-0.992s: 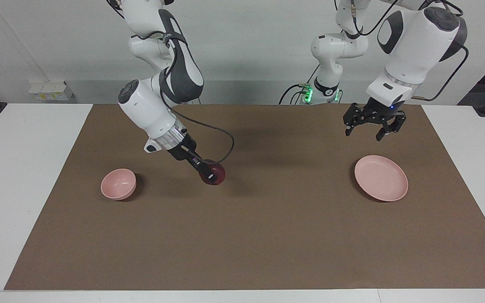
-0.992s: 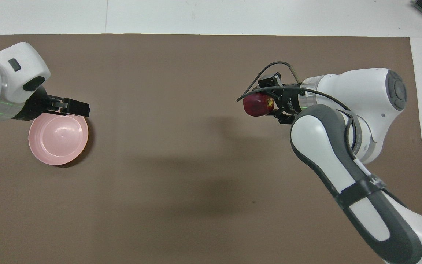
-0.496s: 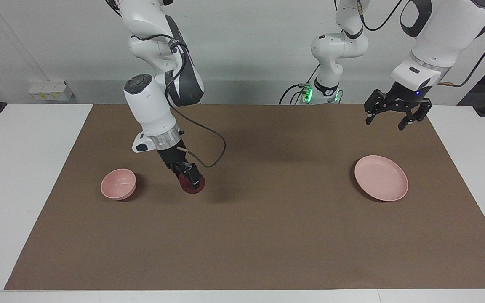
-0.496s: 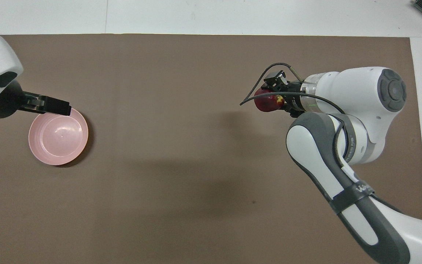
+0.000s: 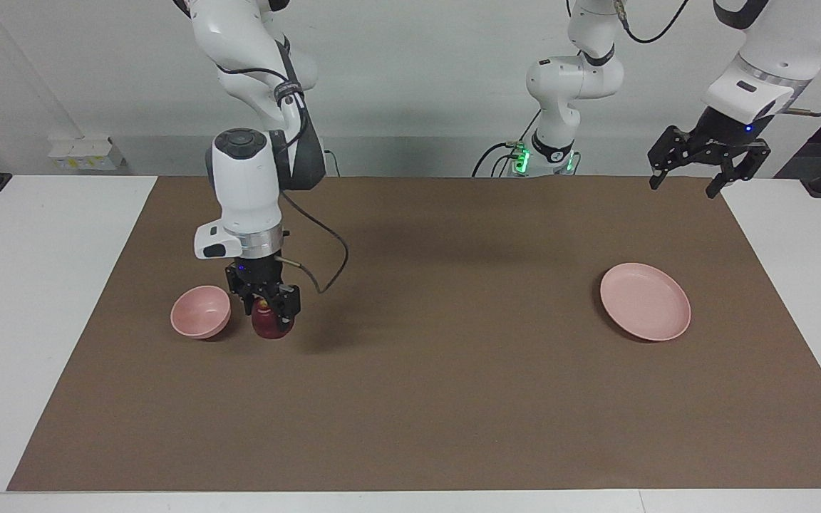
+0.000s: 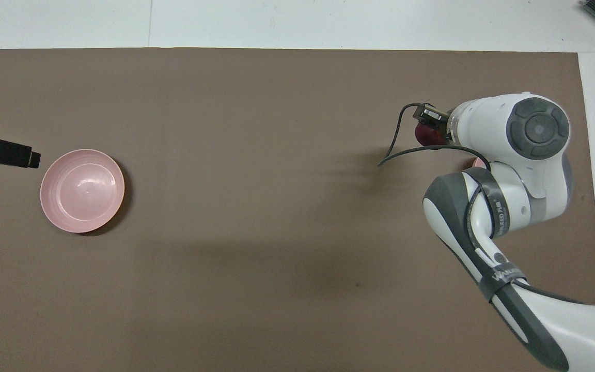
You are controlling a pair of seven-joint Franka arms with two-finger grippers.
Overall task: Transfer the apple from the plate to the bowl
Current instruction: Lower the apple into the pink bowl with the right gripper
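Observation:
The dark red apple (image 5: 272, 324) is held in my right gripper (image 5: 270, 308), which points down at a slight tilt and is shut on it. The apple hangs well above the mat, right beside the small pink bowl (image 5: 200, 311), toward the middle of the table. In the overhead view the right arm hides most of the apple (image 6: 424, 135) and all but a sliver of the bowl (image 6: 478, 163). The flat pink plate (image 5: 645, 301) lies bare at the left arm's end of the table and also shows in the overhead view (image 6: 82, 190). My left gripper (image 5: 708, 165) is open and raised high, off the plate; its tip shows in the overhead view (image 6: 24, 156).
A brown mat (image 5: 439, 399) covers the middle of the white table (image 5: 33, 299). A third robot base with a green light (image 5: 521, 158) stands at the table's robot end. The right arm's cable (image 5: 325, 274) loops beside the gripper.
My right gripper carried the apple toward the bowl and swung closer to upright. My left gripper rose and drew away from the plate toward its end of the table.

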